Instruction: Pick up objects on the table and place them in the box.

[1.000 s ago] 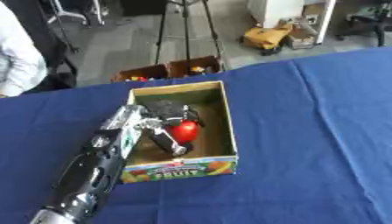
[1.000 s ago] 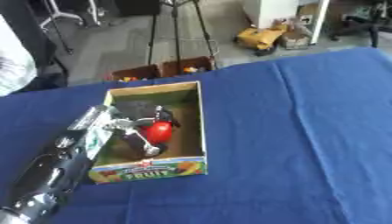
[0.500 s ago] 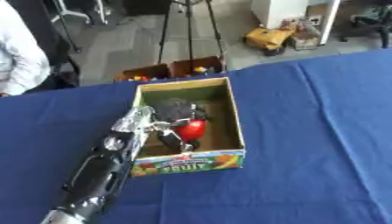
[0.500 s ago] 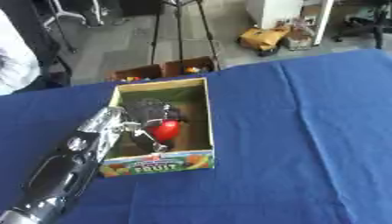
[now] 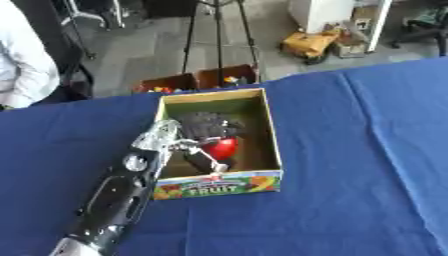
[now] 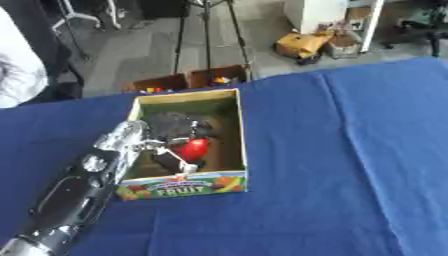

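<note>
Left hand inside the fruit box with a red object.

The robot's black and silver left hand (image 5: 203, 131) reaches over the left wall of the open cardboard box with a printed "FRUIT" front panel (image 5: 264, 119), which stands on the blue cloth-covered table (image 5: 359, 165). Its fingers are open beside a round red object (image 5: 222, 148) that sits inside the box, near the middle of its brown floor. The right hand shows in neither view.

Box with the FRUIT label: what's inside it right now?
Inside the box are the left hand and a red round object against its fingers. The hand covers part of the floor, so anything beneath it cannot be seen.
</note>
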